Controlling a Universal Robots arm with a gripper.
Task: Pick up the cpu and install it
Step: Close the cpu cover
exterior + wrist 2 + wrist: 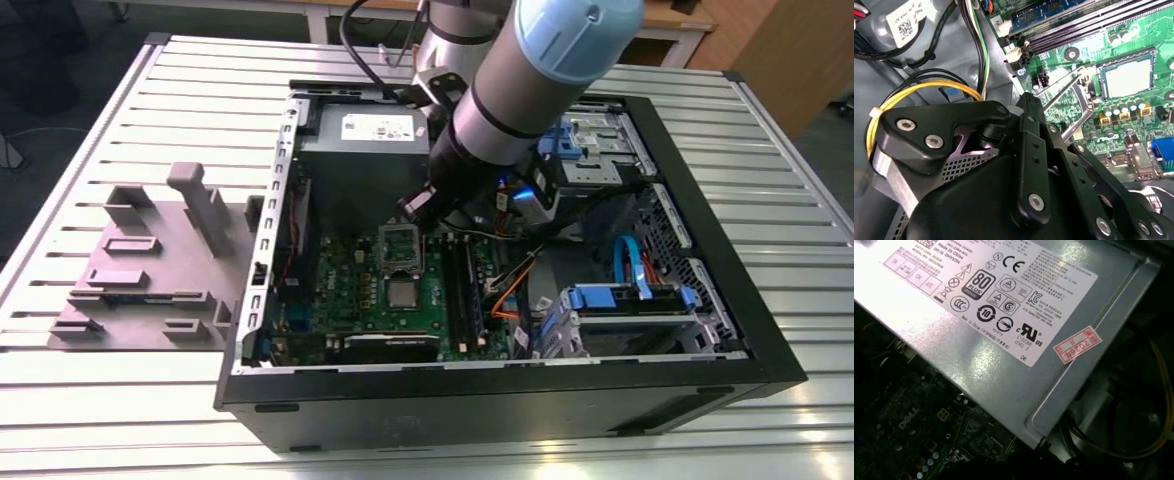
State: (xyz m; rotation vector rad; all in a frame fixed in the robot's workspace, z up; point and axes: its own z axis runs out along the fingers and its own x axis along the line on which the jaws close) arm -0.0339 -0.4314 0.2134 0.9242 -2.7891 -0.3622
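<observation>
While the gripper (pixel 416 207) hung over the motherboard (pixel 350 290), jaws shut on nothing, the cpu (pixel 1127 78) sat in its socket, apart from them.

White cert-mark label (pixel 989 295) on PSU (pixel 1094 375), red sticker (pixel 1077 346) beside it, barcode tag (pixel 906 24) nr cables (pixel 976 40)

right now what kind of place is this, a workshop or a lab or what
Probably a robotics lab or test bench: an open black desktop computer case lies on a ribbed silver aluminium table, beside a grey moulded parts fixture, with wooden desks behind.
</observation>
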